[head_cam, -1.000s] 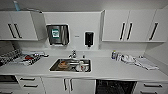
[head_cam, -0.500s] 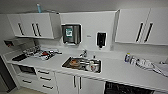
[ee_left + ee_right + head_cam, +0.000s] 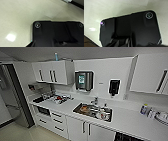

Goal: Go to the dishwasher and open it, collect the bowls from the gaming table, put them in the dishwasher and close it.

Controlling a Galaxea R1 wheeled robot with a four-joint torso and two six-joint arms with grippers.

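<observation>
I face a kitchen run of white cabinets. Under the white counter [image 3: 130, 122], at the lower right edge of the head view, sits a dark strip [image 3: 126, 137]; it may be the dishwasher's top edge, but I cannot tell. The bowls and the gaming table are out of view. Both wrist views look down on pale glossy floor [image 3: 22, 15] [image 3: 109, 8] past the robot's dark plates. Neither shows how its gripper stands.
A steel sink [image 3: 93, 111] full of dishes is set in the counter, with a drying rack [image 3: 59, 99] to its left. A tall steel fridge [image 3: 13, 109] stands at the far left. Wall cabinets [image 3: 53, 72] hang above. Bottles [image 3: 146, 110] stand on the right.
The whole head view has slid to the right, so the camera has turned left; the fridge and the left cabinets have come into the picture.
</observation>
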